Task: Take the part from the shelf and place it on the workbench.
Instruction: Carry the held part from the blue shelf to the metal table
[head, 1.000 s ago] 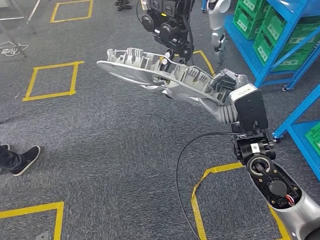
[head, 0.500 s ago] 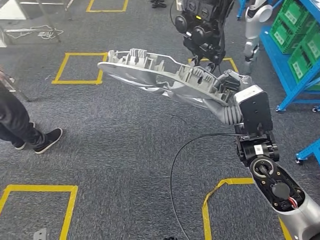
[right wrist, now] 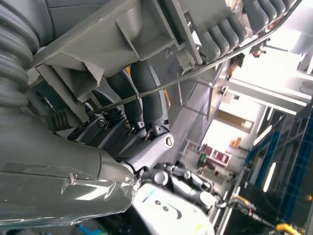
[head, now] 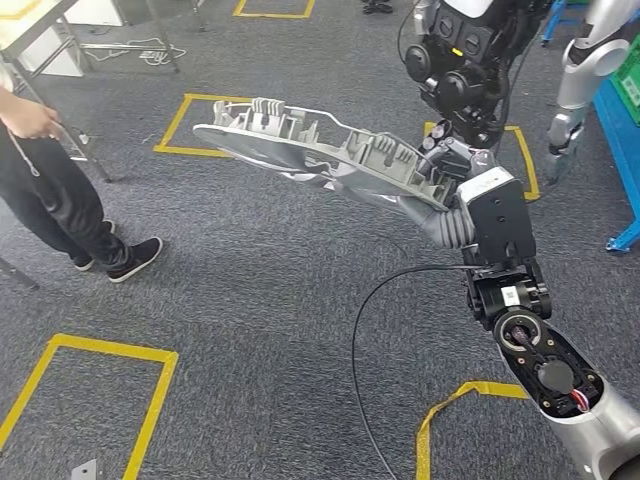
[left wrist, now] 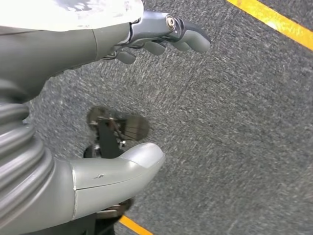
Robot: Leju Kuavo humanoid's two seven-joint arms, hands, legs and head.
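Above the grey carpet, the long grey part [head: 317, 155] juts out from the right hand [head: 445, 165], whose fingers [right wrist: 145, 95] curl around one end alone. Such an end-on hold could let it tip or slip, or strike the person [head: 53, 190] beyond its far tip. Left hand [left wrist: 92, 98] fingers spread, holding nothing.

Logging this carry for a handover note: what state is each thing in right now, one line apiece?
Part: off the shelf, held in the air over the carpet, roughly level, ribbed side up.
Right hand: grips the part's near end, fingers curled round its ribs.
Left hand: holds nothing, fingers apart, above the carpet.
Black cable: hanging slack from the right arm.
Person: standing at the left edge.
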